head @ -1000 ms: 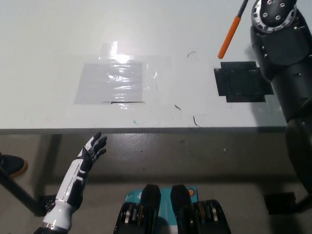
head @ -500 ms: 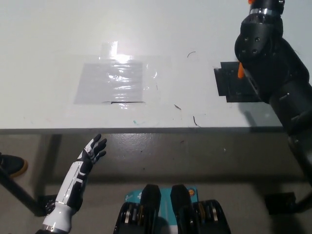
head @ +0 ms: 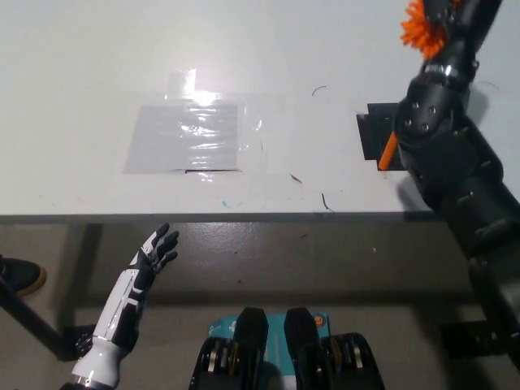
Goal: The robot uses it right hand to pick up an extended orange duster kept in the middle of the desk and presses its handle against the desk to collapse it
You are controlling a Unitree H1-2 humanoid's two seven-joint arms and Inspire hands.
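Orange duster (head: 419, 32) | axis steep, handle tip on worktop (head: 81, 97) | right hand (head: 443, 20) grasp hidden | left hand (head: 154, 250) released, low.

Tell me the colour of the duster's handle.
Orange, in the head view: the duster's handle shows beside the black right arm, over the black patch.

The tabletop (head: 81, 81) is wide and bare on its left and middle part; only a flat clear plastic sheet (head: 191, 136) lies there taped down, so a hand can pass above it freely. At the right side the black right arm (head: 451, 171) stands over the black tape patch (head: 372, 134) and blocks this corner, together with the orange duster (head: 388, 151) beside it. The left hand (head: 156, 248) is in front of the tabletop edge, fingers apart, with free room around it.
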